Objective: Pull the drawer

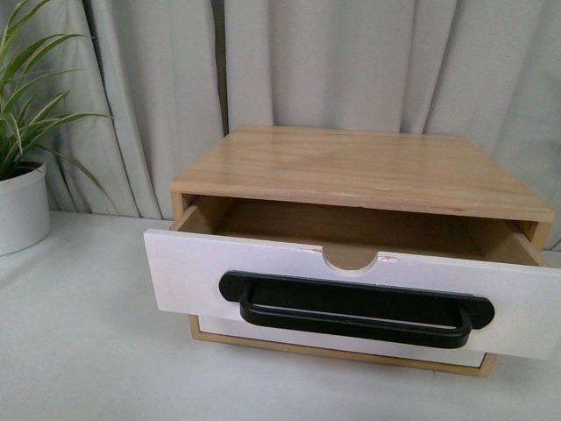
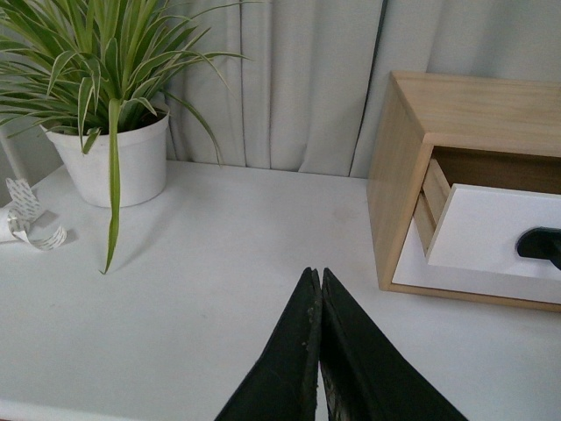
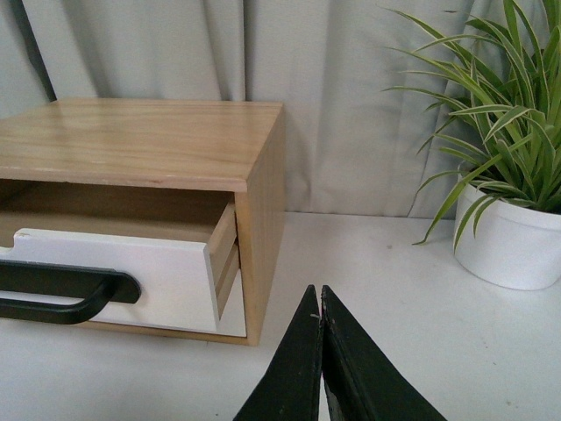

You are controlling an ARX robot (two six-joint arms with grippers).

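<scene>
In the left wrist view the left gripper (image 2: 317, 285) is nearest to the camera, its two black fingers pressed together with nothing between them, above the white table (image 2: 219, 254). The right gripper (image 3: 320, 303) looks the same in its own view: clenched and empty. Neither gripper touches the drawer (image 1: 351, 285); from the left gripper it lies ahead and to the right, from the right gripper ahead and to the left. The drawer is pulled partly out of the wooden cabinet (image 1: 368, 167), so its white front with the black bar handle (image 1: 355, 309) stands forward of the cabinet, and the light wood sides show. What can be seen of the inside of the drawer holds nothing; the front hides its lower part. Under it sits a plain white drawer front (image 1: 351, 344), closed. Two white pots with plants stand on the table, one (image 2: 114, 158) ahead and left of the left gripper, one (image 3: 508, 241) ahead and right of the right gripper. Grey curtains (image 1: 351, 61) hang behind.
</scene>
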